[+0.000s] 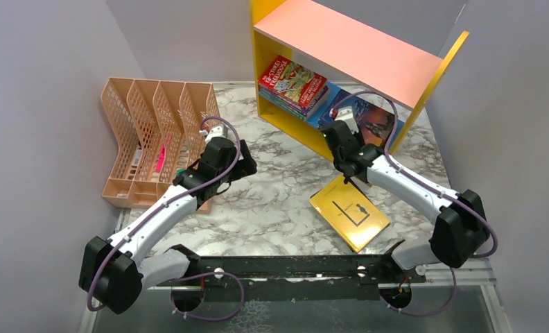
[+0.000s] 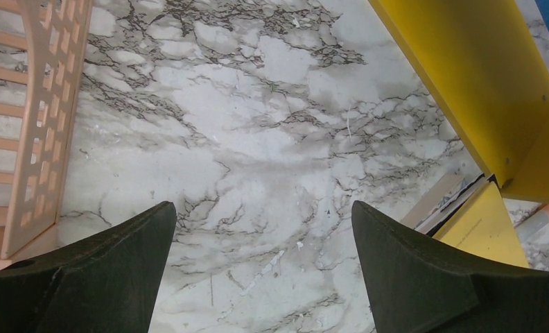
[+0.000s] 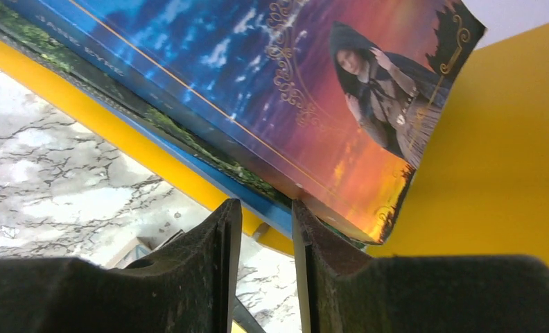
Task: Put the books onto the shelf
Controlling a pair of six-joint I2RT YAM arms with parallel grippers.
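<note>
Top view: my right fingers are at the shelf's lower board, tips by the blue book, which lies flat next to the cartoon stack. Yellow book lies flat on the bench, just in front of them, long axis far-left to near-right. Right arm's nearer.

Left wrist: left fingers wide open, nothing btwn; yellow book off to the right.

Right wrist: fingers nearly together w/ a slim gap, blue book's corner at the tips. Can't tell if they pinch it.

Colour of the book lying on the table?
The book is mustard yellow, black line drawing; clearest top external.
</note>
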